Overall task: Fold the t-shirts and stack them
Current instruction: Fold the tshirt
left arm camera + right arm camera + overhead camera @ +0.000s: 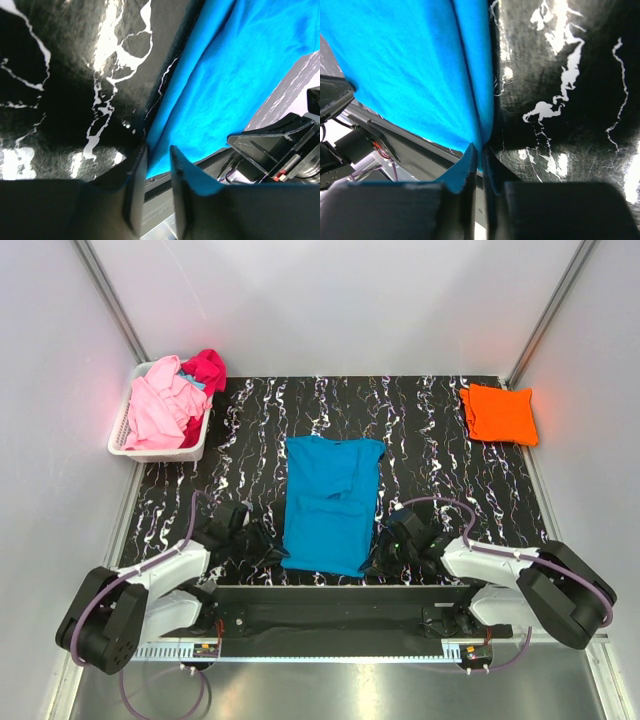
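Top external: I see pink t-shirt (155, 410) and magenta t-shirt (205, 368) heaped in white basket (118, 440), far left | left gripper (268, 545) jaws slightly apart, straddling near-left hem corner of turquoise t-shirt (330, 505), lying flat at centre | right gripper (383, 555) pinching its near-right hem corner | orange t-shirt (498, 413) folded, far right.

Overhead, wrist close-ups; shared blue t-shirt (330, 505)

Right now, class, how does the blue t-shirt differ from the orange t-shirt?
The blue t-shirt lies long, only partly folded; the orange t-shirt is a compact folded square. Blue lies central, orange at the far right corner of the table. Both are plain, lying flat.
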